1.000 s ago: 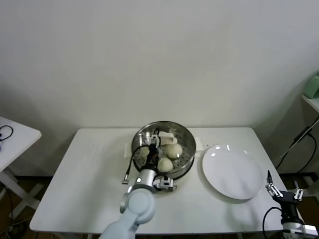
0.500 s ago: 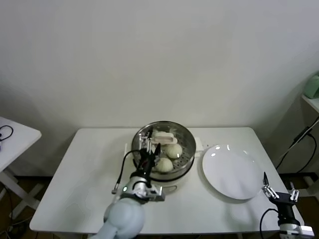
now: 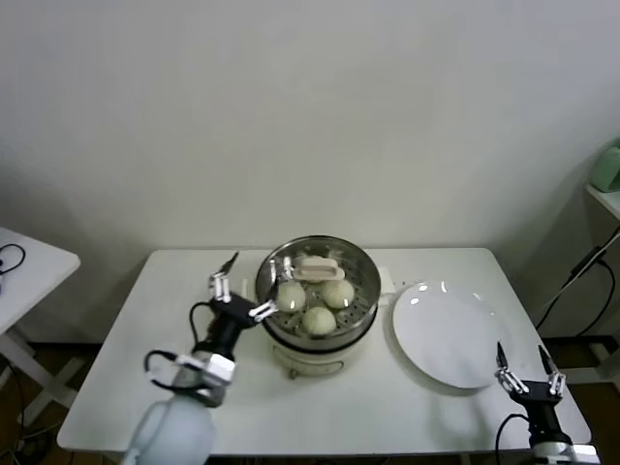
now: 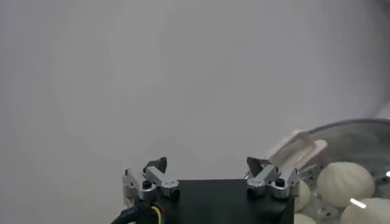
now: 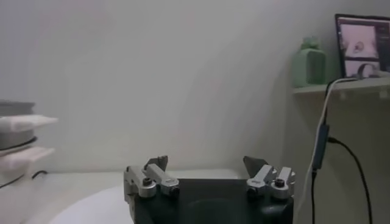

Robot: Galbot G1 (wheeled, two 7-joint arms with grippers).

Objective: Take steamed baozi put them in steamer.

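The round steel steamer (image 3: 360, 268) stands mid-table on its white base. Three cream-white baozi lie on its perforated tray: one at the left (image 3: 291, 294), one at the right (image 3: 338, 292), one at the front (image 3: 319, 320). My left gripper (image 3: 255, 281) hangs open and empty just outside the steamer's left rim. Its wrist view shows the gripper (image 4: 210, 164) with three baozi (image 4: 346, 182) and the steamer rim (image 4: 344, 126) off to one side. My right gripper (image 3: 523, 355) waits open and empty at the table's front right corner.
A flat white plate (image 3: 450, 334) lies empty to the right of the steamer, between it and the right gripper. A white handle-like piece (image 3: 315, 265) sits at the back of the tray. A side table (image 3: 24, 266) stands far left. A shelf with a green bottle (image 5: 308, 63) and a hanging cable (image 5: 321, 139) are at the right.
The left gripper opened inside the steamer, let go of the white handle-like piece at the tray's back, then drew back out over the left rim. The right gripper shifted slightly left.
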